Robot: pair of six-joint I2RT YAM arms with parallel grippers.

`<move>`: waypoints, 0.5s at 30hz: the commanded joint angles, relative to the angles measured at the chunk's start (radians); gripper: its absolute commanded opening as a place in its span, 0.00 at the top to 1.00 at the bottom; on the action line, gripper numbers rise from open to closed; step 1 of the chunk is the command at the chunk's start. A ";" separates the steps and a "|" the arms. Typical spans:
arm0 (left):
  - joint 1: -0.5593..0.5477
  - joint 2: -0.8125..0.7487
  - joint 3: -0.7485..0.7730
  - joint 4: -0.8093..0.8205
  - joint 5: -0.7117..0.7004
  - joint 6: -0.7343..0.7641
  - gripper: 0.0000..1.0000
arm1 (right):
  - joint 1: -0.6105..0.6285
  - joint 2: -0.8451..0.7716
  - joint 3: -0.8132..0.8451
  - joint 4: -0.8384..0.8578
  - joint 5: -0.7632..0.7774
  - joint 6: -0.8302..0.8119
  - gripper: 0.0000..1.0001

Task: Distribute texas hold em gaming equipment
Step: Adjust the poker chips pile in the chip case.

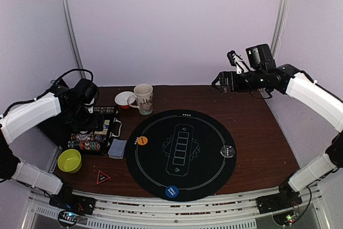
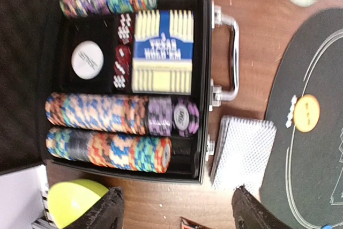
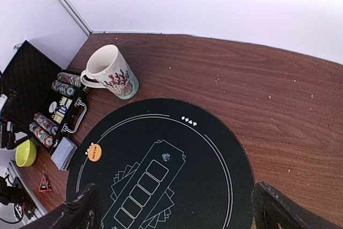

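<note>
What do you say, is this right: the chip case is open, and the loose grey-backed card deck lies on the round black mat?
Not quite. The chip case is open, but the card deck lies on the wooden table beside the mat, as the left wrist view shows.

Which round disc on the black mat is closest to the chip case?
The orange disc, on the mat's left edge, beside the case. The blue disc sits at the near edge, the clear disc far right.

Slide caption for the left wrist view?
Left gripper, jaws open, facing the open chip case; card deck beside it.
</note>
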 commanded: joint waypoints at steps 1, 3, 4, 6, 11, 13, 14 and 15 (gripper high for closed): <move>0.006 -0.023 -0.100 0.083 0.025 -0.027 0.29 | -0.004 -0.071 -0.021 0.020 -0.022 0.017 0.00; 0.023 -0.001 -0.135 0.113 0.023 -0.027 0.30 | -0.004 -0.082 -0.028 0.014 -0.021 0.020 0.00; 0.030 0.011 -0.147 0.130 0.015 -0.027 0.31 | -0.004 -0.088 -0.033 0.011 -0.020 0.021 0.00; 0.043 0.028 -0.166 0.163 0.004 -0.025 0.33 | -0.004 -0.099 -0.049 0.010 -0.014 0.024 0.00; 0.080 0.070 -0.177 0.204 -0.039 -0.005 0.36 | -0.004 -0.129 -0.088 0.004 0.003 0.038 0.00; 0.089 0.094 -0.181 0.231 -0.024 0.016 0.37 | -0.004 -0.143 -0.105 0.006 0.005 0.046 0.00; 0.094 0.109 -0.183 0.241 -0.020 0.024 0.38 | -0.004 -0.149 -0.111 0.005 0.010 0.051 0.00; 0.098 0.124 -0.187 0.249 -0.019 0.028 0.38 | -0.004 -0.154 -0.117 0.005 0.016 0.054 0.00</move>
